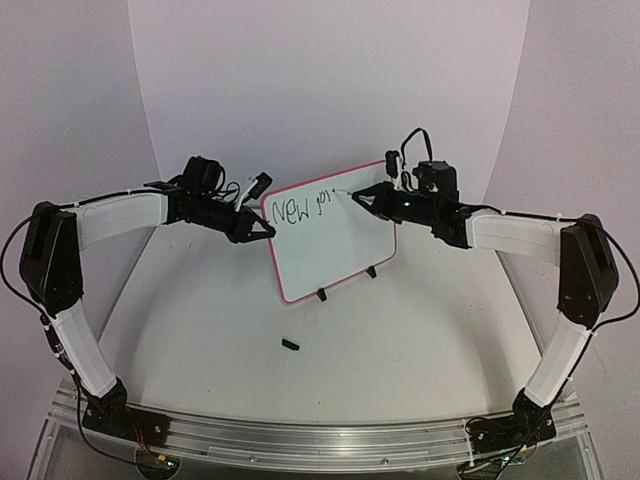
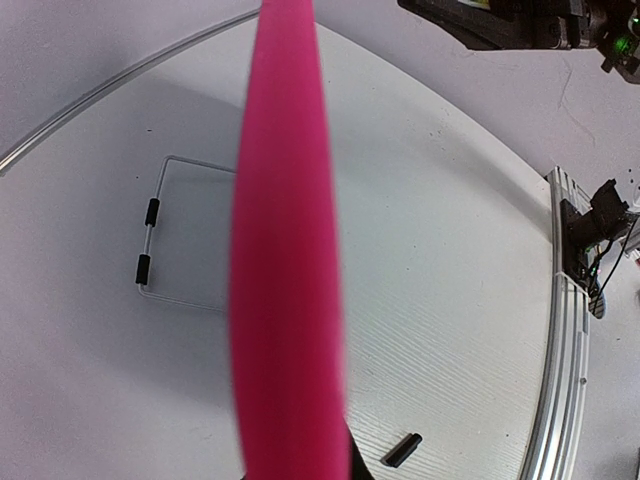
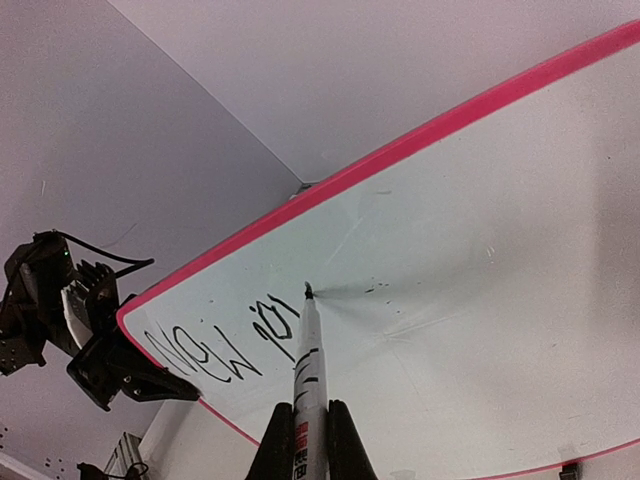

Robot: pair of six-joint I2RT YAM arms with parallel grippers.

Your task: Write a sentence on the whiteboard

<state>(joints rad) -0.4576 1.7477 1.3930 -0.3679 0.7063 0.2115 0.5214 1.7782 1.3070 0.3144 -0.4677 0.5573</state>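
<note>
- Your left gripper [image 1: 265, 228] is clamped on the whiteboard [image 1: 335, 250] at its left frame edge. The board spreads away from those fingers toward your right arm.
- Your right gripper [image 3: 306, 450] is closed around the marker [image 3: 308, 360]. The pen sticks out ahead of the fingers with its tip on the board face.
- The whiteboard is white with a thin red-pink rounded frame. It stands tilted back on small black feet on the counter [image 1: 420, 340].
- The sentence [image 1: 300, 209] is thin, uneven black lettering: "NEW" plus the start of a second word, ending at the marker tip.
- The board looks light and stiff, so it will likely slide or tip under pen pressure. Brace it by the frame, never the glossy face.
- The marker is slim and smooth, so grip mid-barrel and press lightly.
- A small black piece [image 1: 291, 345], probably the cap, lies on the counter below both grippers.
</note>
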